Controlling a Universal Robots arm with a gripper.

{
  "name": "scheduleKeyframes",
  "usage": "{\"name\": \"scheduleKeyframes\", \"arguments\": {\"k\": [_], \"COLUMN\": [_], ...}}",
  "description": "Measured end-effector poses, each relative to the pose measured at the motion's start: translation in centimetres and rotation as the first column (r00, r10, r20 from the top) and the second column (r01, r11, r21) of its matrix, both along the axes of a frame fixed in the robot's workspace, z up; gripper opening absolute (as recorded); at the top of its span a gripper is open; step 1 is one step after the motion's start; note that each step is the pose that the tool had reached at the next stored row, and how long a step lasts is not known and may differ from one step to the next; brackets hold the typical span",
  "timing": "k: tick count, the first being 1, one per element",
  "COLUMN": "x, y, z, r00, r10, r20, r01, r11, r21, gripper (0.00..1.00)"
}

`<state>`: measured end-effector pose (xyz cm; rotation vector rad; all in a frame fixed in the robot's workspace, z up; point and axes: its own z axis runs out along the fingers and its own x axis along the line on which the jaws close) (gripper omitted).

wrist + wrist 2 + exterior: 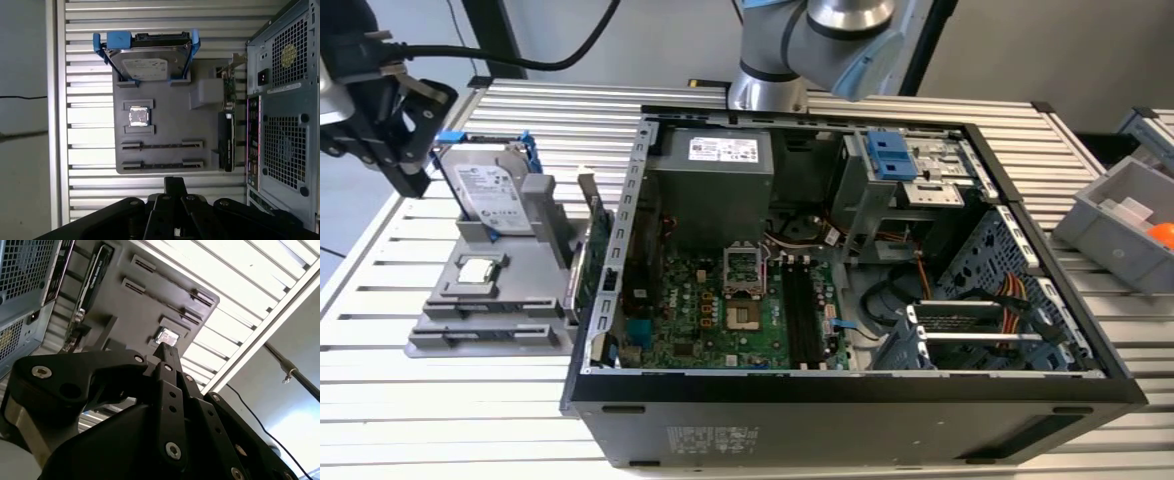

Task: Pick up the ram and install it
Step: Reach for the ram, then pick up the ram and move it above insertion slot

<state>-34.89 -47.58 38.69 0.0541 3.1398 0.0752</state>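
Black jaws, apparently closed on nothing, hang above grey plastic parts tray (pixel 175 125) whose slots stand components upright for gripping.

The exterior view looks down on a slant from high up at the table (pixel 467 410) and the open computer case (pixel 854 420). The first wrist view looks straight down at the grey tray (pixel 165 132) by the case's back. The second wrist view looks at that tray close up, tilted, past the gripper (pixel 167 355). All three share tray and case.
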Motion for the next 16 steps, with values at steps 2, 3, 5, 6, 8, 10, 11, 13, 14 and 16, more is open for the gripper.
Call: {"name": "scheduleKeyframes", "arguments": {"k": [2,3,5,6,8,10,11,13,14,16], "x": [-0.02,-0.03,-0.04,-0.05,-0.06,-0.06,-0.07,-0.07,-0.06,-0.06], "y": [-0.33,-0.49,-0.77,-0.9,-1.18,-1.42,-1.46,-1.46,-1.45,-1.44], "z": [-0.01,-0.02,-0.03,-0.04,-0.06,-0.08,-0.09,-0.09,-0.09,-0.1], "r00": [1.0,1.0,1.0,1.0,1.0,1.0,1.0,1.0,1.0,1.0], "r10": [0.0,0.0,0.0,0.0,0.0,0.0,0.0,0.0,0.001,0.003], "r20": [0.0,0.0,0.0,-0.0001,0.0,0.0,0.0,0.0,0.0,0.0], "r01": [0.0,0.0,0.0,0.0,0.0,0.0,0.0,0.0,-0.001,-0.003], "r11": [1.0,1.0,1.0,1.0,1.0,1.0,1.0,1.0,1.0,1.0], "r21": [0.0,0.0,0.0,-0.0001,-0.0001,-0.0001,0.0,0.0,-0.0001,0.0], "gripper": [0.0,0.0,0.0,0.0,0.0,0.0,0.0,0.0,0.0,0.0]}}
